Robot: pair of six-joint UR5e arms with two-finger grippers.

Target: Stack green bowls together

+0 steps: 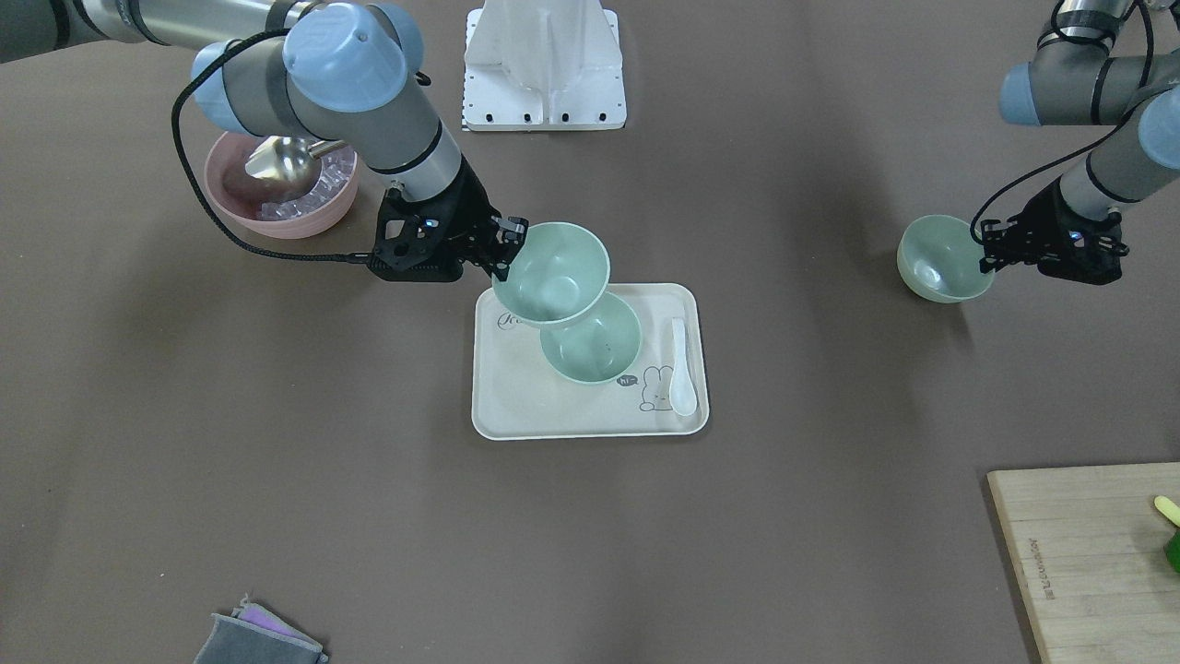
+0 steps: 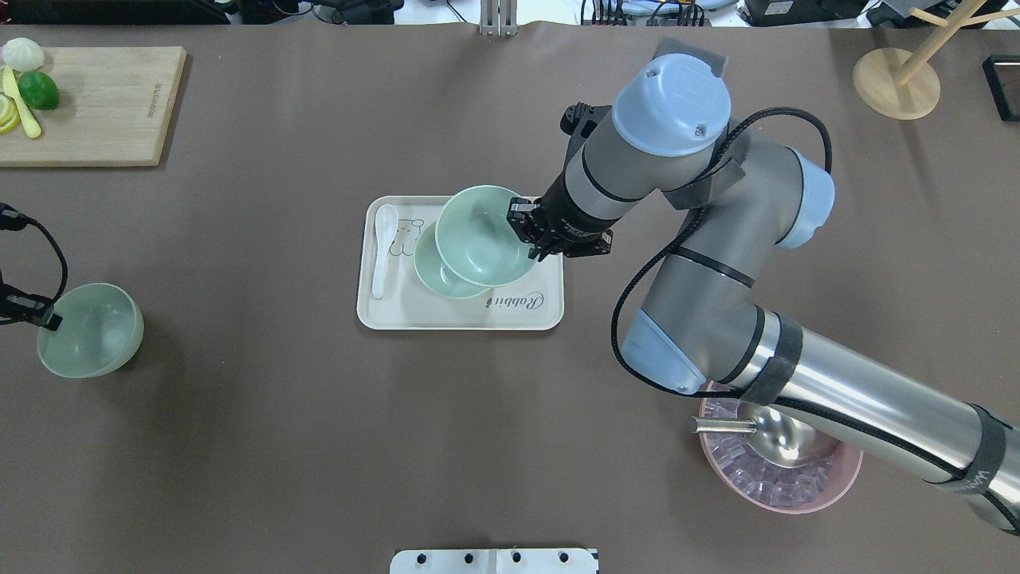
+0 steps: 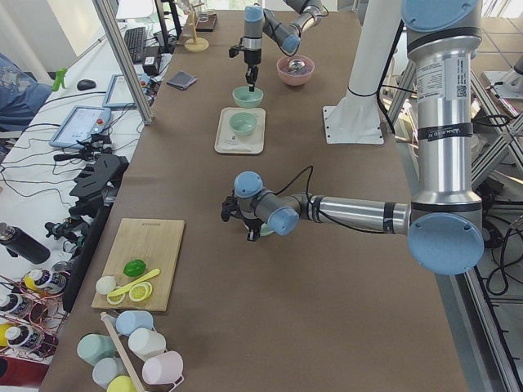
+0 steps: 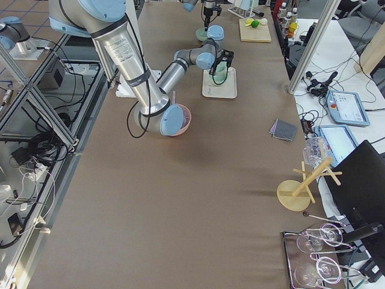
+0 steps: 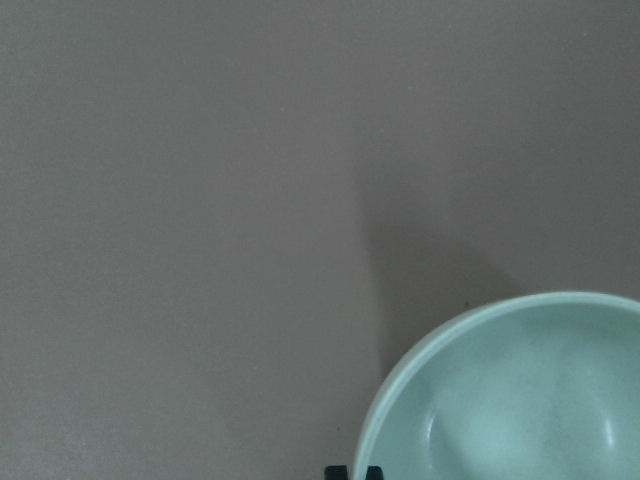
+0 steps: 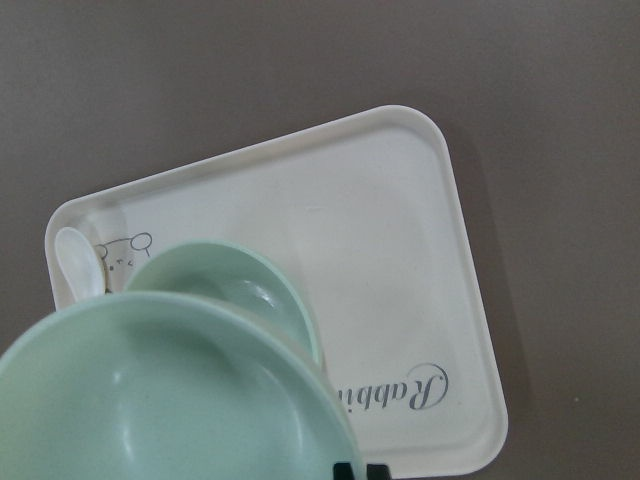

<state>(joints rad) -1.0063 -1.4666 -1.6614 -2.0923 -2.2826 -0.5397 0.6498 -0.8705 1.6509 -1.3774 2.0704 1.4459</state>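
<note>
My right gripper (image 1: 505, 245) is shut on the rim of a green bowl (image 1: 553, 272) and holds it tilted just above the cream tray (image 1: 525, 406). A second green bowl (image 1: 595, 346) stands on the tray, partly under the held one. In the right wrist view the held bowl (image 6: 170, 400) overlaps the tray bowl (image 6: 250, 280). My left gripper (image 1: 988, 247) is shut on the rim of the third green bowl (image 1: 940, 263), far to the side and tilted at the table top. That bowl also fills the corner of the left wrist view (image 5: 520, 400).
A white spoon (image 1: 682, 369) lies on the tray beside the bowls. A pink bowl (image 1: 277, 221) with ice and a metal scoop stands under my right arm. A wooden cutting board (image 1: 1088, 553) with fruit is at one corner. A grey cloth (image 1: 258, 641) lies at the table's edge.
</note>
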